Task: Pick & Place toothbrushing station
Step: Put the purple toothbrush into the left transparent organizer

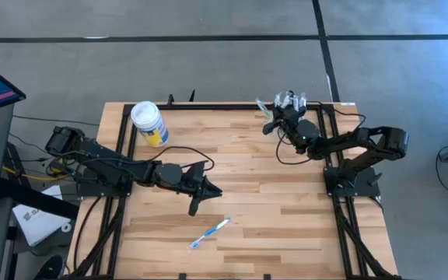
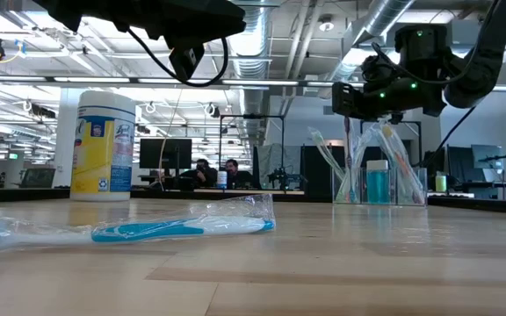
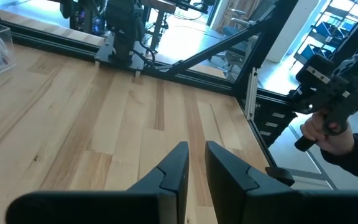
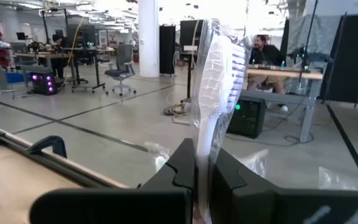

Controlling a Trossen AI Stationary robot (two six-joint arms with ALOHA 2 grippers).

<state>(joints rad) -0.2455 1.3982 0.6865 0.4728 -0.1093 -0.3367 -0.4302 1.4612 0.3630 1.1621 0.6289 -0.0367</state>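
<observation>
Spanning most of the high view, the wooden bench (image 1: 286,202) carries a white-lidded yellow-and-blue canister (image 1: 148,123) near its far left corner. At the far right edge stands the clear toothbrushing station (image 2: 379,180), brushes inside. Directly above it, the right gripper (image 4: 202,167) has its fingers clamped on a plastic-wrapped toothbrush (image 4: 215,74). Mid-bench, the left gripper (image 3: 196,163) hovers, fingers slightly parted, empty. Another wrapped, blue-handled toothbrush (image 1: 209,232) lies near the front edge.

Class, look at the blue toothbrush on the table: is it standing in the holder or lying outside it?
Lying outside it. The blue toothbrush lies flat on the table, wrapped in clear plastic, far from the clear cup.
</observation>
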